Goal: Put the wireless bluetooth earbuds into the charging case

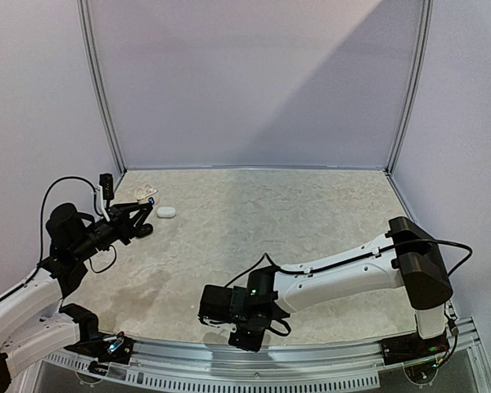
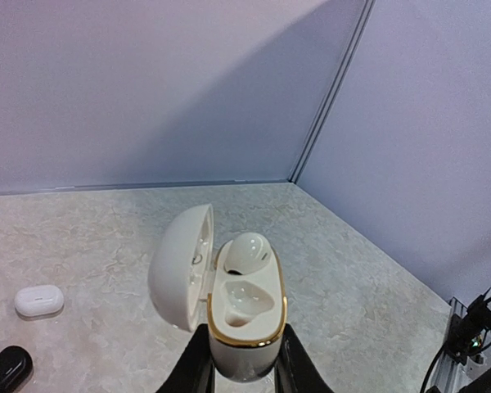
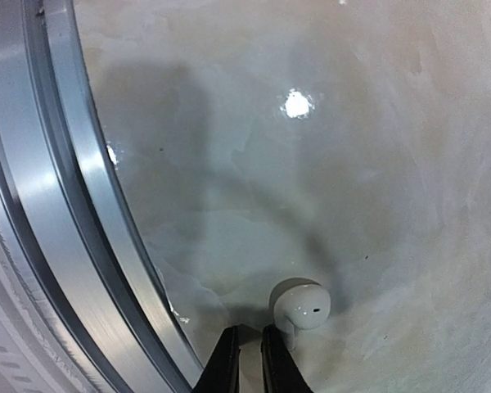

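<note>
My left gripper (image 1: 147, 201) is shut on an open white charging case (image 2: 245, 327) with a gold rim and holds it up above the table's left side. The lid (image 2: 182, 266) is swung open to the left. One white earbud (image 2: 248, 251) sits in the case's far slot; the near slot (image 2: 244, 303) is empty. My right gripper (image 1: 213, 318) is low over the table near the front edge. In the right wrist view its fingers (image 3: 249, 340) are almost together with nothing between them. A loose white earbud (image 3: 303, 307) lies on the table just right of the right fingertip.
A small closed white case (image 2: 39, 300) and a black case (image 2: 6, 368) lie on the table at far left; the white one also shows in the top view (image 1: 166, 212). The metal front rail (image 3: 57, 205) runs close beside my right gripper.
</note>
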{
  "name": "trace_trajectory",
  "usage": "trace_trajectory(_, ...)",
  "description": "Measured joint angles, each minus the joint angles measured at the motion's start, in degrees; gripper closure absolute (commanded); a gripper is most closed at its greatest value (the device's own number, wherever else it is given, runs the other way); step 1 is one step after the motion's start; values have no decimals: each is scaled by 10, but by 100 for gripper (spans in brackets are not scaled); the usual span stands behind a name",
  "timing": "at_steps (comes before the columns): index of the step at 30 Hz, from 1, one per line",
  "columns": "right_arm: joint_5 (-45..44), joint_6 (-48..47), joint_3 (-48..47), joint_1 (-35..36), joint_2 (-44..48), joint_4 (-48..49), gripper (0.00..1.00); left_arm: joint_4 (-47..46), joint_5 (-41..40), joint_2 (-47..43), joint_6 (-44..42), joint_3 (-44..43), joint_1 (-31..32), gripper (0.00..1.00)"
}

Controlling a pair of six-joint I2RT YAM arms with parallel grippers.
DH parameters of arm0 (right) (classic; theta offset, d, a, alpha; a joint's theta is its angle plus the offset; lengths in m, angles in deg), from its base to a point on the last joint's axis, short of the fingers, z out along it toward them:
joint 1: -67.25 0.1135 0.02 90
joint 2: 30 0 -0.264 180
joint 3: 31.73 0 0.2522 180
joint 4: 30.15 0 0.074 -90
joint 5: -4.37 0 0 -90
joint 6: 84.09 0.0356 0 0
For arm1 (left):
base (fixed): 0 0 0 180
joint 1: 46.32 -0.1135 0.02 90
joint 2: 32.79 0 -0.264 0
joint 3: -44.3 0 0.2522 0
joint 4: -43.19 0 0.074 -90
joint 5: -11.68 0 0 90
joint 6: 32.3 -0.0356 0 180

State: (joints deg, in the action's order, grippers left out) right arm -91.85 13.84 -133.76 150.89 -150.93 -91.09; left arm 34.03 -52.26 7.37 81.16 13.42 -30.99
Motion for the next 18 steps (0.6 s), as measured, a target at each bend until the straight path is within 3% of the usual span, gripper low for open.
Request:
trace_trajectory(5,-11,18,18,0,12,-5,88,0,0,0,2,0,0,100)
trace_trajectory(9,-11,32,35,0,29,-8,81,0,0,0,2,0,1,100)
trace_trajectory(11,-12,40,41,0,45,-4,70,0,0,0,2,0,1,100)
trace_trajectory(14,-15,62,41,-4,77,12,44,0,0,0,2,0,2,100)
trace_trajectory(18,-14,98,6,-20,98,16,33,0,0,0,2,0,4,100)
